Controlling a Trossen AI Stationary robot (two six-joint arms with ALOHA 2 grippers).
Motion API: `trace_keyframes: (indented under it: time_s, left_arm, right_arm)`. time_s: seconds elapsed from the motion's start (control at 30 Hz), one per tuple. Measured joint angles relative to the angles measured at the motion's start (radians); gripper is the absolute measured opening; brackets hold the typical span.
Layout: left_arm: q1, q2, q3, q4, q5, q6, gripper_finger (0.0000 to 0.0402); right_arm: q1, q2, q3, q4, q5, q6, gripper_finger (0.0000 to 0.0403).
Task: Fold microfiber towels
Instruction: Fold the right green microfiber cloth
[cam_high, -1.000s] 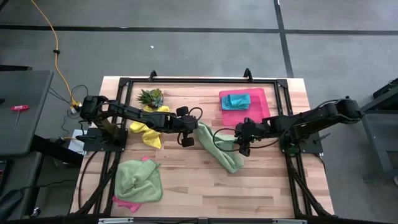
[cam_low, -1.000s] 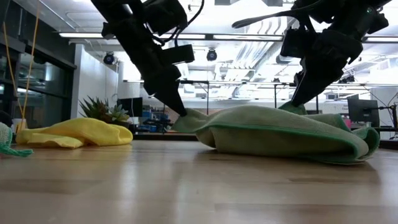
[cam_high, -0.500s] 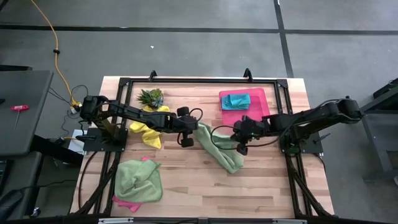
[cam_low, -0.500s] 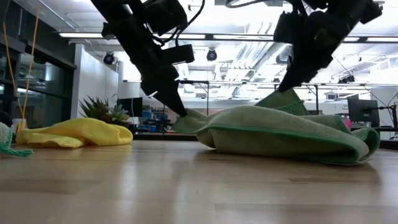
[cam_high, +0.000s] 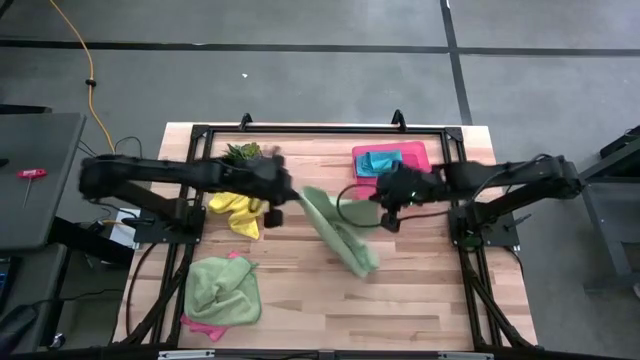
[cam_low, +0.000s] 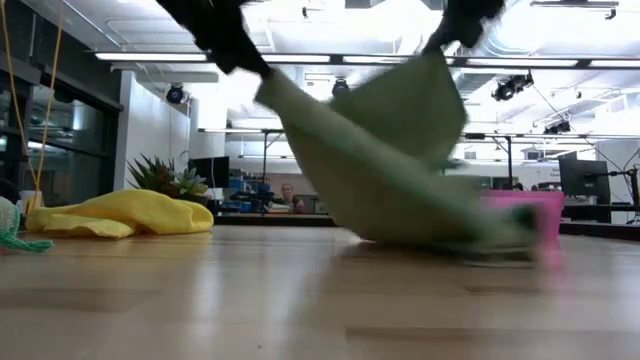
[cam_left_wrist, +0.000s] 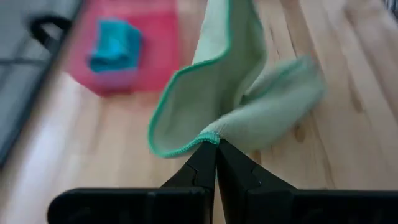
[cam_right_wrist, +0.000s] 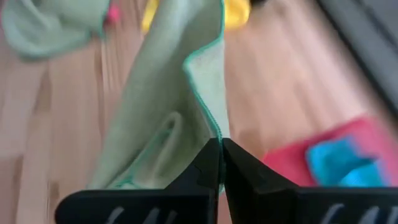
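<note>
A light green towel (cam_high: 338, 232) hangs between my two grippers over the middle of the table, and its lower end (cam_low: 490, 238) lies on the wood. My left gripper (cam_high: 292, 190) is shut on one corner. My right gripper (cam_high: 380, 196) is shut on the towel's edge. A yellow towel (cam_high: 238, 208) lies crumpled on the table at the left. Another light green towel (cam_high: 222, 290) lies on a pink one (cam_high: 200, 324) at the near left. A folded teal towel (cam_high: 380, 160) rests on a pink tray (cam_high: 418, 165). My left gripper pinches a teal-hemmed corner (cam_left_wrist: 209, 137) of the towel between its two fingertips, slanting down from the table's left. The cloth hangs away from the fingers in a loose fold. My right gripper pinches the hemmed edge (cam_right_wrist: 217, 133) between its fingertips, slanting down from the table's right. The towel hangs below it, its lower end on the table.
A small spiky green plant (cam_high: 243, 152) stands at the far left, beside the yellow towel. The pink tray sits at the far right, close behind my right gripper. Bare wood (cam_high: 420, 300) stretches along the near right of the table.
Both grippers have risen and gone a little toward the far edge, each with its piece of the green towel. The towel, which lay bunched flat on the table, now hangs spread between them. Only its lower end has stayed on the wood.
</note>
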Motion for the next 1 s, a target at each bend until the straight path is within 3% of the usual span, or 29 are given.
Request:
trace_keyframes:
  time_s: [0.2,0.43,0.57,0.73,1.0]
  left_arm:
    - [0.0,-0.161,0.102,-0.199,-0.062,-0.026,0.0]
    - [0.0,-0.176,0.342,-0.351,-0.08,0.0,0.0]
    - [0.0,-0.171,0.451,-0.384,-0.188,0.096,0.0]
    - [0.0,-0.17,0.526,-0.386,-0.312,0.176,0.0]
    - [-0.001,-0.16,0.54,-0.432,-0.263,0.154,0.0]
  right_arm:
    - [-0.048,0.0,0.238,-0.089,0.025,-0.099,0.0]
    - [-0.107,0.0,0.434,-0.219,0.024,-0.166,0.0]
    - [-0.13,0.0,0.521,-0.329,0.016,-0.2,0.0]
    - [-0.156,0.001,0.587,-0.423,-0.077,-0.165,0.0]
    - [-0.163,0.002,0.607,-0.518,-0.111,-0.16,0.0]
